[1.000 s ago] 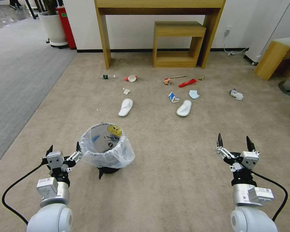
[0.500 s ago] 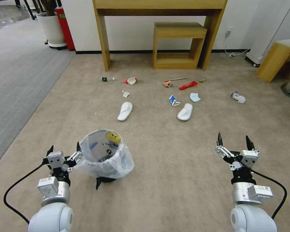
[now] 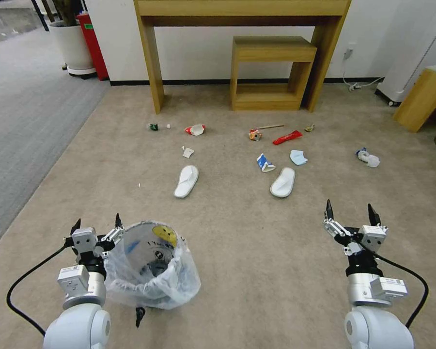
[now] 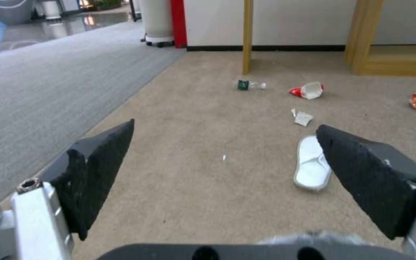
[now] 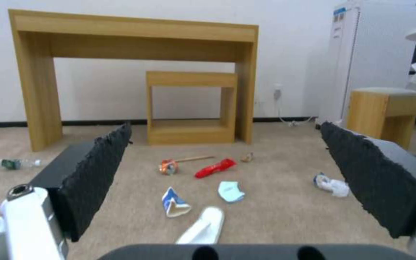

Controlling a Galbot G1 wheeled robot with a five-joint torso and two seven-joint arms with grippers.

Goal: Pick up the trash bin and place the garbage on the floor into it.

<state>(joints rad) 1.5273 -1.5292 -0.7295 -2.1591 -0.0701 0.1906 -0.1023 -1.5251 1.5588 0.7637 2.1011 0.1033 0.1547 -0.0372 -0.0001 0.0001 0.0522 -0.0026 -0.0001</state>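
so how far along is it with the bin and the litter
Early stage. Nothing looks done: the trash bin stands on the floor, not lifted. In hand: the left gripper is open right beside the bin's rim; the right gripper hangs open and empty. Left: all garbage, such as both slippers, the red wrapper and the carton.

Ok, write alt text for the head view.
The trash bin stands on the beige floor beside the open left gripper; the open right gripper is empty. The garbage, including two white slippers, lies scattered ahead.
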